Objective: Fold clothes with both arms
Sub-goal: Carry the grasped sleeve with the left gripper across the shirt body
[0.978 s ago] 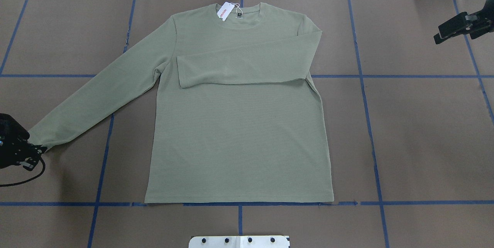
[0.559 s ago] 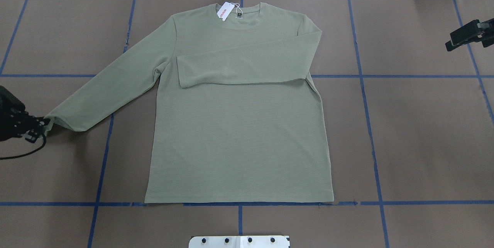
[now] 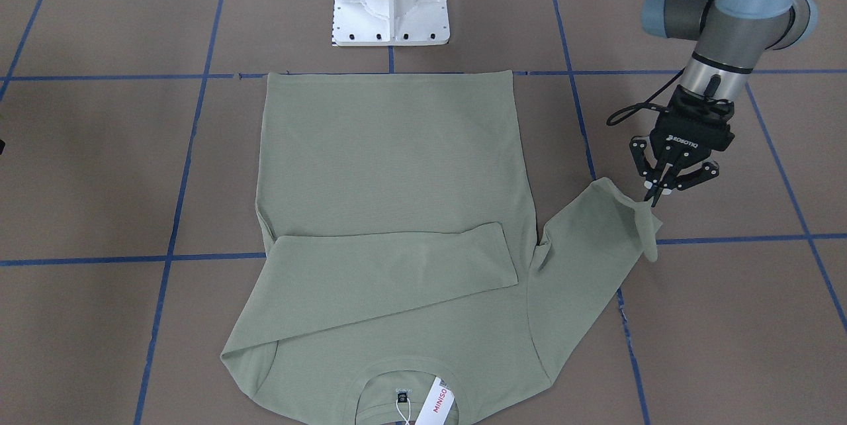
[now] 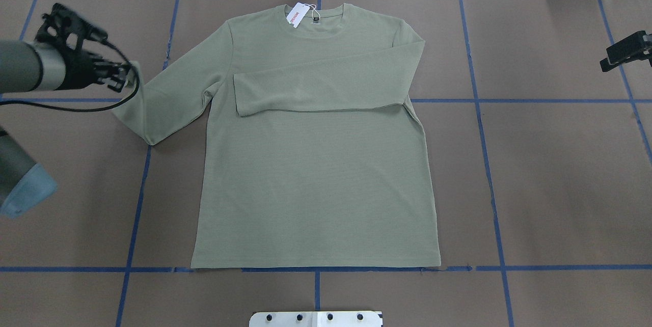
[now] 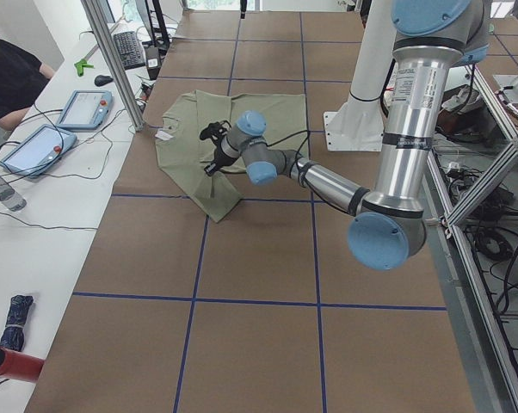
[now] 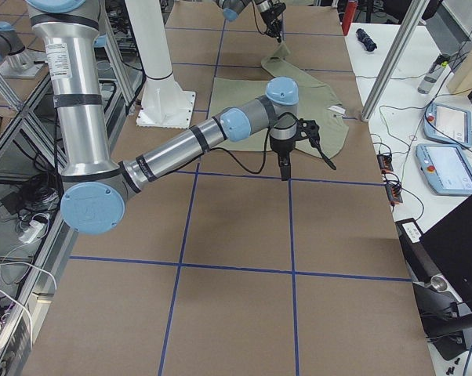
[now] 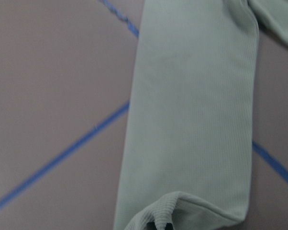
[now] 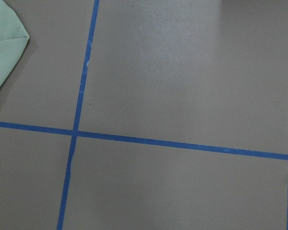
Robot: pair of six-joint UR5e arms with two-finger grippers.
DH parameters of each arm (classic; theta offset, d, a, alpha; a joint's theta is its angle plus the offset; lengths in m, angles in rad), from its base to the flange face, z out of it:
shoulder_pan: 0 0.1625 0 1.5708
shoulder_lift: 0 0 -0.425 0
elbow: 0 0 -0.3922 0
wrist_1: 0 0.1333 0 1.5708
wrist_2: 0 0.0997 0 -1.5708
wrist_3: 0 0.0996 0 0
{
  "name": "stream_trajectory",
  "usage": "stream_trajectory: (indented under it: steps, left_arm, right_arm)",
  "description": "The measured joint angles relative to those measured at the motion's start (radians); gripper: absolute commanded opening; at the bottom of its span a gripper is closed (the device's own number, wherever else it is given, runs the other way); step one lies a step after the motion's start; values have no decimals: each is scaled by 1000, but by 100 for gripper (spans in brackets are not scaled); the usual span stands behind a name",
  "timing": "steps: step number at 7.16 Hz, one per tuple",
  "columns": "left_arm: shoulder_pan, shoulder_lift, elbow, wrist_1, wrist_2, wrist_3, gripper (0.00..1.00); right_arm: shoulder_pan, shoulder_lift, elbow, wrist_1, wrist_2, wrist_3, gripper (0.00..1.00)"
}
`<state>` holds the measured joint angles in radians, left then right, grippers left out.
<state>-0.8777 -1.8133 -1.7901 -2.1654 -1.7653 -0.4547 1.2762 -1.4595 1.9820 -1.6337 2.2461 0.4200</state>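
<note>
The sage-green shirt (image 4: pixel 316 179) lies flat on the brown table, neck at the far edge with its white hang tag (image 4: pixel 296 15). One sleeve (image 4: pixel 326 87) is folded across the chest. My left gripper (image 4: pixel 127 70) is shut on the cuff of the other sleeve (image 4: pixel 163 98) and holds it lifted, so the sleeve bends back on itself. The front view shows that gripper (image 3: pixel 655 196) pinching the raised cuff (image 3: pixel 645 220). The left wrist view shows the cuff (image 7: pixel 182 211) at its bottom edge. My right gripper (image 4: pixel 608 64) hovers at the far right, away from the shirt, open and holding nothing.
The white pedestal base (image 3: pixel 390 8) stands just beyond the hem. Blue tape lines (image 4: pixel 479 113) grid the brown table cover. A black cable (image 4: pixel 76 108) loops under my left wrist. A person (image 5: pixel 5 77) sits at a side table with tablets (image 5: pixel 83 107).
My left gripper has carried the cuff from the near left up and toward the far side, doubling the sleeve over. My right gripper has drawn further right.
</note>
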Motion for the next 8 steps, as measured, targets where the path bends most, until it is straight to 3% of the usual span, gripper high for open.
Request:
stream_trajectory:
  steps: [2,5,6,8]
  left_arm:
    - [3,-252,97,154,3,-129,0]
    - [60,-580,346,193,19,-331,0]
    - [105,-656,403,187,60,-371,0]
    - [199,-712,446,115,131,-389,0]
  right_arm:
    - [2,0,-1,0,0,1,100]
    - [4,2,-2,0,0,4,100]
    - [4,3,-2,0,0,6,100]
    - [4,4,-3,0,0,8,100]
